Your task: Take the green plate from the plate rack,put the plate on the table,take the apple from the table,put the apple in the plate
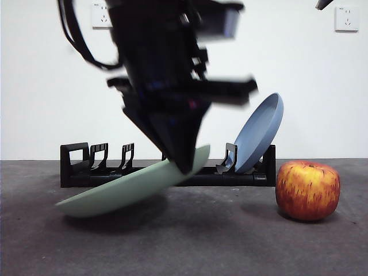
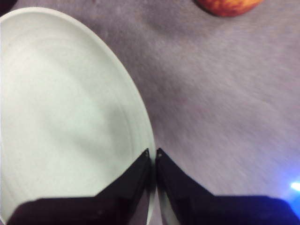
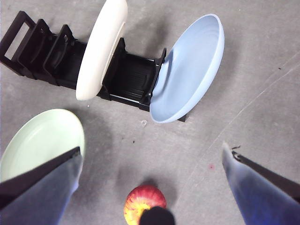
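My left gripper (image 1: pixel 187 164) is shut on the rim of the green plate (image 1: pixel 115 192), in front of the plate rack (image 1: pixel 80 164). The plate is tilted, its far edge low, at or just above the table (image 1: pixel 190 247). The left wrist view shows the jaws (image 2: pixel 153 152) pinching the plate's rim (image 2: pixel 61 117). The apple (image 1: pixel 307 190) stands on the table to the right, apart from the plate. My right gripper (image 3: pixel 151 149) is open and empty, high above the apple (image 3: pixel 145 201), the green plate (image 3: pixel 42 136) and the rack (image 3: pixel 131 79).
A blue plate (image 1: pixel 261 132) leans in the rack's right end, also in the right wrist view (image 3: pixel 187 70). A cream-white plate (image 3: pixel 103 47) stands in a middle slot, hidden behind the arm in the front view. The right arm's black tip (image 1: pixel 323 3) shows at the top right corner.
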